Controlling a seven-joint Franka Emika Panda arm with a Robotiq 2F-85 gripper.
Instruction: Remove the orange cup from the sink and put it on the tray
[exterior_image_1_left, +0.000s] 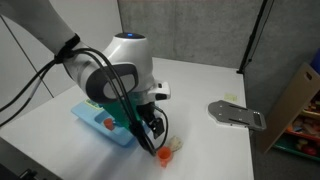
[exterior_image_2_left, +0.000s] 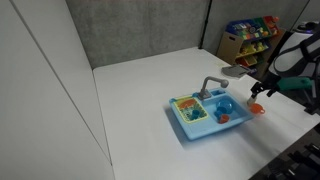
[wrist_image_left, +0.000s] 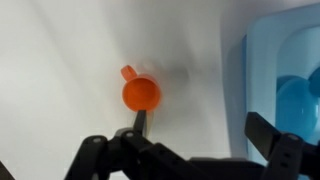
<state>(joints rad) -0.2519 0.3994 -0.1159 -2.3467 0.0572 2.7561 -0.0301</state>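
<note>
The orange cup (wrist_image_left: 141, 93) stands on the white table beside the sink, outside it, with its small handle pointing away from the sink. It also shows in both exterior views (exterior_image_1_left: 163, 156) (exterior_image_2_left: 256, 108). The light-blue sink (exterior_image_2_left: 190, 125) with its grey faucet (exterior_image_2_left: 211, 86) lies on the table; its edge shows at the right of the wrist view (wrist_image_left: 262, 70). My gripper (wrist_image_left: 200, 130) is open and empty well above the table. In the wrist view its left finger tip is close to the cup and the cup lies just outside the jaws. The gripper hangs over the cup in the exterior views (exterior_image_1_left: 152, 128) (exterior_image_2_left: 262, 90).
A small red piece (exterior_image_2_left: 224, 117) and a blue item (exterior_image_2_left: 226, 104) lie in one sink basin. A grey flat tray (exterior_image_1_left: 238, 114) lies further along the table. A shelf with colourful items (exterior_image_2_left: 248, 38) stands beyond the table. The table's edge is near the cup.
</note>
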